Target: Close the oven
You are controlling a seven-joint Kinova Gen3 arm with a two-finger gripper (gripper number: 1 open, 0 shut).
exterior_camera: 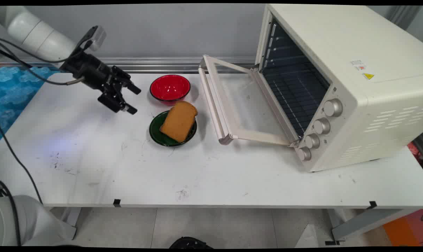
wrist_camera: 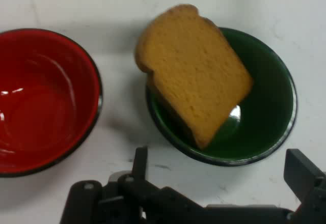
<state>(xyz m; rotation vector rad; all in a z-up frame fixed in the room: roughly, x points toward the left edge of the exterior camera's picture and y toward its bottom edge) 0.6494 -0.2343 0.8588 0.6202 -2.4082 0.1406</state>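
Above table (exterior_camera: 127, 168), main view: gripper (exterior_camera: 132, 100) hanging empty, jaws apart, left of red bowl (exterior_camera: 170, 88) and green bowl (exterior_camera: 155, 133). Bread (exterior_camera: 179, 120) tilted in green bowl, one edge over the rim. White top scuffed; oven (exterior_camera: 355, 87) at right, door (exterior_camera: 232, 105) dropped open.

Hand view: gripper (wrist_camera: 214, 183) spread, nothing between. Bread (wrist_camera: 193, 71) probably light, soft, crushable; best taken by its raised crust edge. Red bowl (wrist_camera: 41, 102) just beside green bowl (wrist_camera: 270, 107).

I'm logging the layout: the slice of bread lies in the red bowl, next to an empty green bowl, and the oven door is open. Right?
Not quite. The brown slice of bread lies in the green bowl; the red bowl is the empty one, as the hand view shows. The cream toaster oven's door is indeed open.
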